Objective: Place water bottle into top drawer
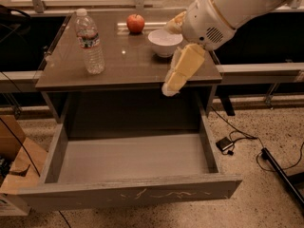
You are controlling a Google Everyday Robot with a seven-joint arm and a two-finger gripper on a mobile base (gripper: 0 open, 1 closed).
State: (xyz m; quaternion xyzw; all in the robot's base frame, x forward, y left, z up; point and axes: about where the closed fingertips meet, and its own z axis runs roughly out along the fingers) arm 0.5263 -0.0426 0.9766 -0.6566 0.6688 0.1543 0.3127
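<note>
Now, the water bottle (90, 42) stands upright on the left part of the tabletop (128, 65), with its white cap on top and its label band around the upper part. It is well apart from the tool (172, 87), which hangs over the front right edge of the tabletop, pointing down and a little to the left, well above the tabletop. The tool has no hold of the bottle, and nothing shows in its grip; whether it is open or closed I cannot tell. The white arm comes in from the upper right corner.

The top drawer is pulled out toward the camera. Its grey inside is bare, and its long front panel has pale scratches. Near the back of the tabletop there is a red apple (136, 23), and beside it to the right a white bowl (165, 42), partly hidden by the arm. A cardboard box (19, 170) sits on the floor at the left, and dark cables (228, 144) lie on the speckled floor at the right.
</note>
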